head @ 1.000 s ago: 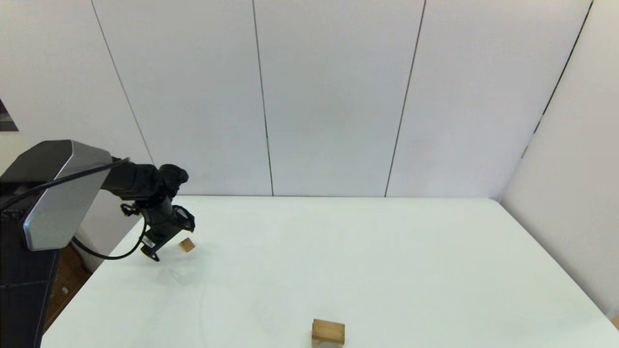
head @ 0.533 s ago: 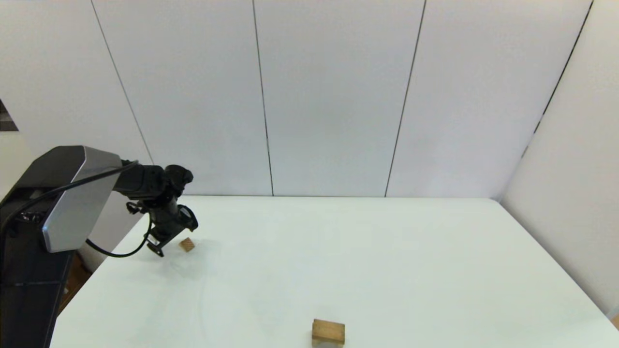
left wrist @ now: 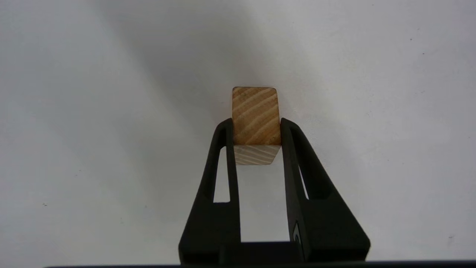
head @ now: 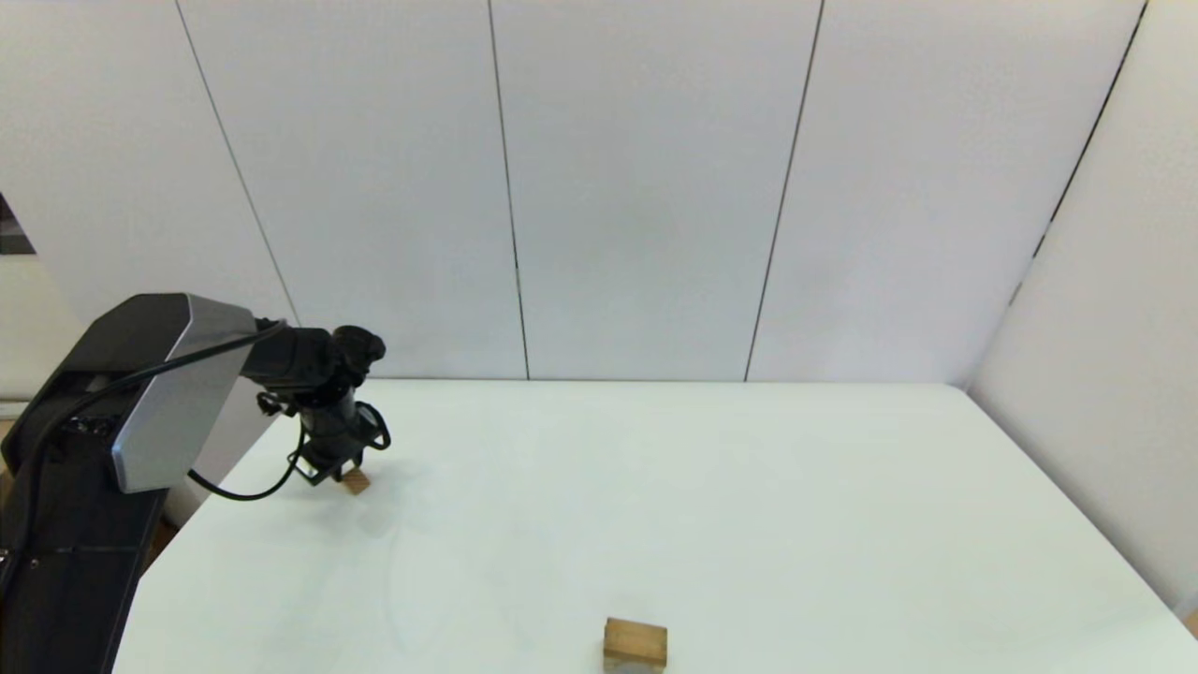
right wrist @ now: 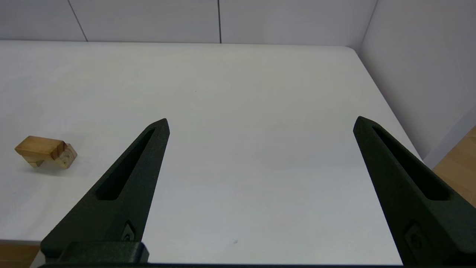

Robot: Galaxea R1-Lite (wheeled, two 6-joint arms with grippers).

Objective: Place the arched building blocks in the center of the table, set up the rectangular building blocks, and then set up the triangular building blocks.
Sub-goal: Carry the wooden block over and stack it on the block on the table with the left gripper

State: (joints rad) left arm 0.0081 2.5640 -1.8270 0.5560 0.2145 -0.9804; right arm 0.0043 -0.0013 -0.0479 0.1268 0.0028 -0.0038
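The triangular block (head: pixel 357 482) (left wrist: pixel 256 115), a small tan wedge with clear grain, rests on the white table (head: pixel 749 487) at its far left. My left gripper (head: pixel 339 471) (left wrist: pixel 256 128) points down on it, its two fingers pressed against the wedge's opposite sides. At the table's near edge the darker rectangular block (head: pixel 635 638) (right wrist: pixel 39 146) lies on top of a paler piece, the arched block (head: pixel 635 666) (right wrist: pixel 35 161); its hollow shows. My right gripper (right wrist: pixel 260 124) is held open and empty well above the near right of the table, apart from the stack.
White wall panels (head: pixel 646 187) close off the table's back and right side. The table's left edge (head: pixel 201 524) runs just beside the left arm, with wooden floor below it. Bare tabletop lies between the wedge and the stack.
The left arm has swung right and down, its wrist turning more upright. The gripper, which hung beside the wedge, now stands over it with the fingers around it. The stack has not moved.
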